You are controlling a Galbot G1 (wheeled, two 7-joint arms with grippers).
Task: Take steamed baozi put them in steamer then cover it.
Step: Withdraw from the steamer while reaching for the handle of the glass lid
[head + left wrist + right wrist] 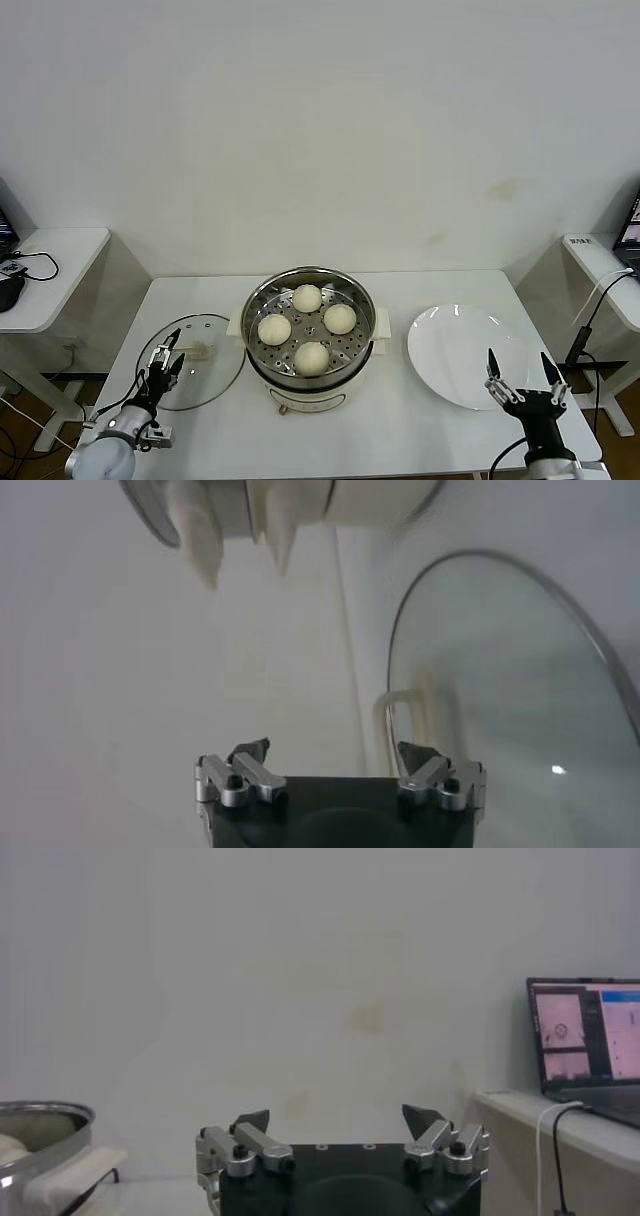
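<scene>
The steamer [312,271], a shiny steel basket on a cream pot base, stands mid-table with several cream-white steamed baozi [307,297] lying inside it. The cover [205,385], a clear glass lid with a cream bar handle [200,350], lies flat on the table left of the steamer. My left gripper [172,350] hovers open over the lid's left edge; the left wrist view shows the glass cover [500,680] and its handle [400,715] just beyond my open left gripper [335,755]. My right gripper [516,353] stands open and empty at the front right, and the right wrist view shows that right gripper [338,1118] with nothing between its tips.
An empty white plate [465,355] lies right of the steamer, partly behind my right gripper. Side tables stand at the left [50,270] and at the right [600,260], each with cables. A laptop [590,1038] sits on the right one.
</scene>
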